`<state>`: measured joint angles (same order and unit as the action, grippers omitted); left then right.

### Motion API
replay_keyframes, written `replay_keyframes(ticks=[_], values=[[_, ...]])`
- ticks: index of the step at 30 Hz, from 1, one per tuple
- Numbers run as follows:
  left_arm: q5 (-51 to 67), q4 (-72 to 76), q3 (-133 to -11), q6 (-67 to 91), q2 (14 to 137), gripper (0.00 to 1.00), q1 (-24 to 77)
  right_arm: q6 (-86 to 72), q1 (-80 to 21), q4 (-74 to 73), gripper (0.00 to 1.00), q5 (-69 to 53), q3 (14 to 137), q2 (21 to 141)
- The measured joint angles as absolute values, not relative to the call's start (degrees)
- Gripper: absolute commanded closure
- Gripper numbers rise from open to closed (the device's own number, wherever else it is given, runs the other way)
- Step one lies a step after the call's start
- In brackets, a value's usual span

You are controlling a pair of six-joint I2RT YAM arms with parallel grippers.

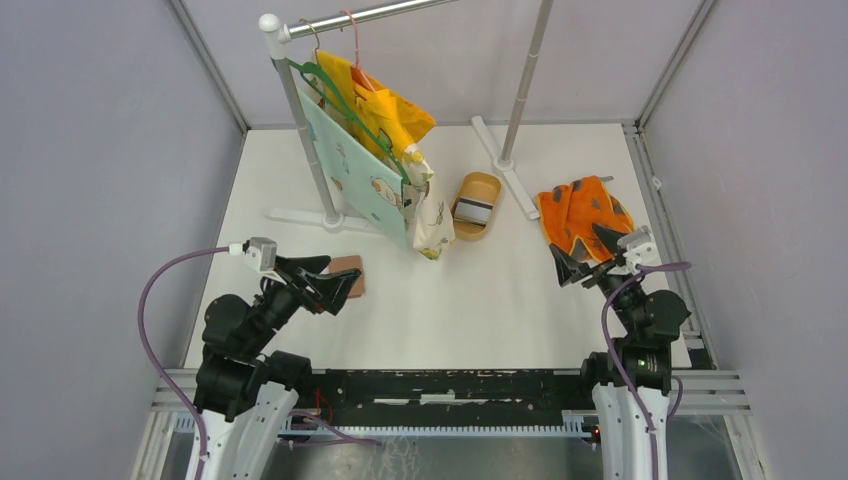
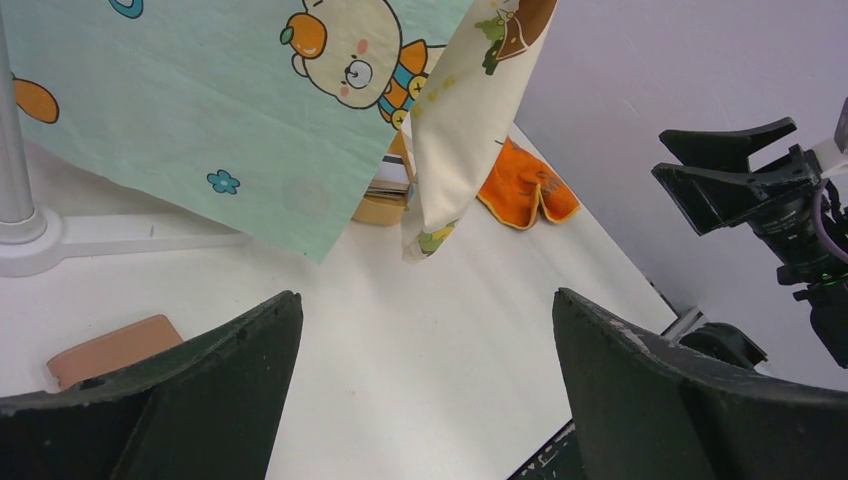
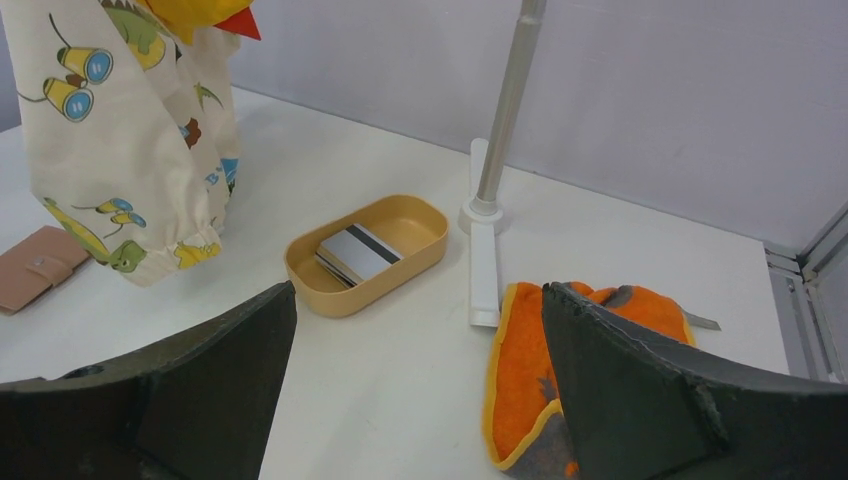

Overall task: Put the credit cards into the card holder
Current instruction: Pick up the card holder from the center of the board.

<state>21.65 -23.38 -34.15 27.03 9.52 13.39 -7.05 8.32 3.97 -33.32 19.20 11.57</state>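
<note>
Cards [image 3: 357, 252]: stacked in the tan dish [image 3: 340, 300], mid-table, just past the hanging garments [image 1: 375, 170].
Holder [image 3: 35, 265]: lay closed and flat on the table [image 1: 450, 310], left side, well apart from the dish.
Left hand [image 1: 338, 282]: released, jaws spread wide, nothing held; hung well above the holder's near edge.
Right hand [image 1: 578, 250]: likewise released and empty; poised beside the orange cloth [image 1: 580, 210], pointed toward the dish.
Step, as judged: reaching for the top card; all cards lay in the dish, none in the holder.
Done well: probably best taken with the right hand, nearer the dish; approached steeply, one finger inside the rim, top card tipped against the wall to expose an edge. Holder to be opened first and pinned by the left hand.
Risk: a skidding dish, two cards lifted together, a garment hem snagged in crossing.
</note>
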Motion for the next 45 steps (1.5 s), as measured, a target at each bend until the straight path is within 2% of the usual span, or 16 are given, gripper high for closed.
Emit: replay_keyframes(ticks=[14, 26, 35, 45], values=[[21.7, -23.4, -34.0, 27.0, 8.4, 0.0, 13.4, 10.4, 8.3, 1.9, 0.02, -43.1, 17.8, 22.3], [22.5, -23.4, -34.0, 27.0, 8.1, 0.0, 13.4, 15.9, 8.3, -1.3, 0.02, -49.1, 18.8, 28.5], [20.0, -23.5, -34.0, 27.0, 13.1, 0.0, 13.4, 21.2, 8.3, -4.9, 0.02, -52.2, 21.7, 33.7], [19.6, -23.5, -34.0, 27.0, 15.7, 0.0, 13.4, 26.3, 7.9, -10.2, 0.02, -53.7, 22.7, 34.6]])
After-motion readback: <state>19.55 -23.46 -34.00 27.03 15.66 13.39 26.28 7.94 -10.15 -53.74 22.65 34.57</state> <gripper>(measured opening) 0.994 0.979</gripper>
